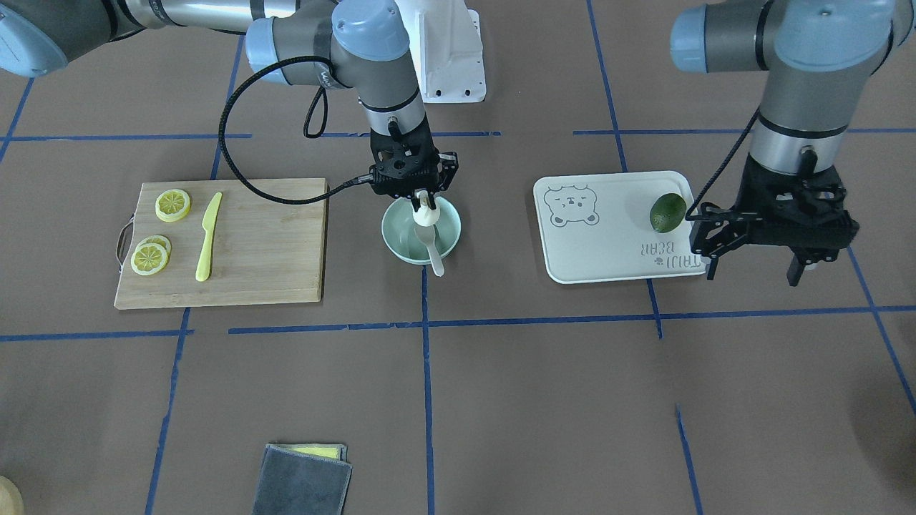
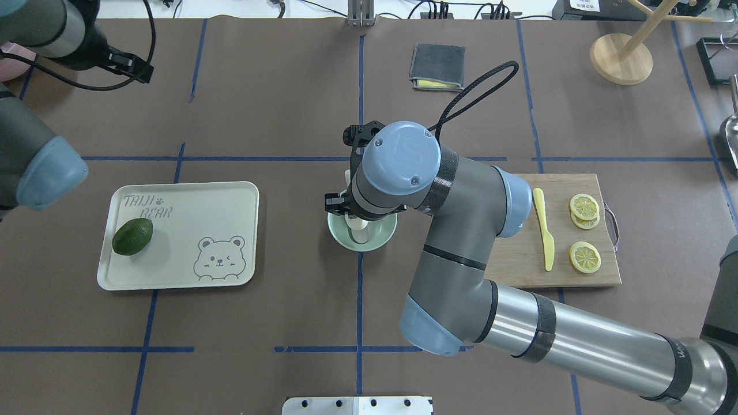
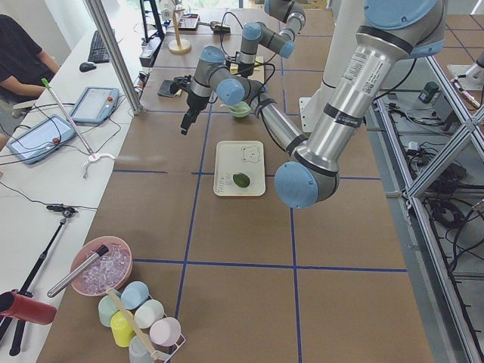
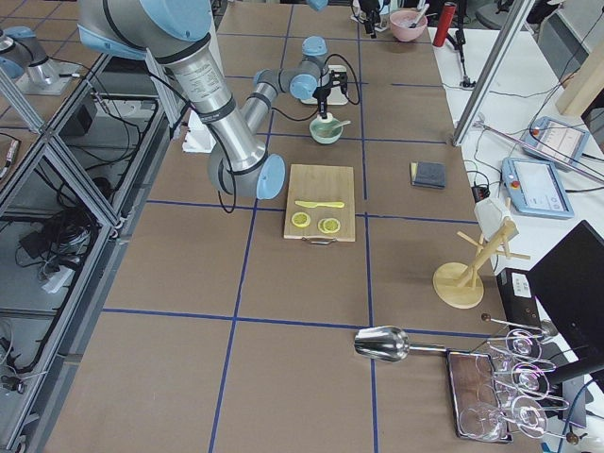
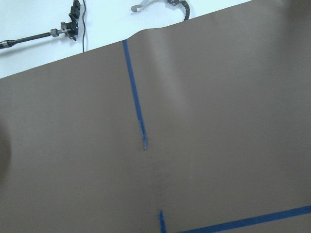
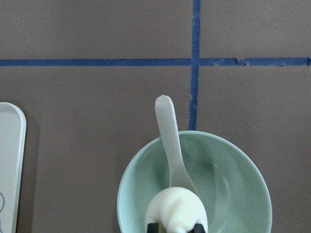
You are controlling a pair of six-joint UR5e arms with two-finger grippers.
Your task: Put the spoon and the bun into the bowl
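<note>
The pale mint-green bowl [image 1: 392, 234] stands at the table's middle. The off-white spoon [image 1: 431, 244] lies in it, scoop inside and handle resting over the rim; the right wrist view shows the spoon [image 6: 167, 130] and the bowl [image 6: 233, 170] from above. My right gripper [image 1: 424, 202] is opening around the cream-white bun [image 1: 426, 213] and letting it go just over the bowl's inside; the bun [image 6: 177, 211] sits between the fingertips [image 6: 153, 227]. My left gripper [image 1: 753, 270] is open and empty, above the table beside the tray's corner.
A pale tray [image 1: 601, 265] with a dark green avocado [image 1: 668, 212] lies on the left arm's side. A wooden cutting board [image 1: 265, 243] holds lemon slices [image 1: 173, 204] and a yellow knife [image 1: 208, 237]. A grey cloth [image 1: 304, 483] lies at the operators' edge.
</note>
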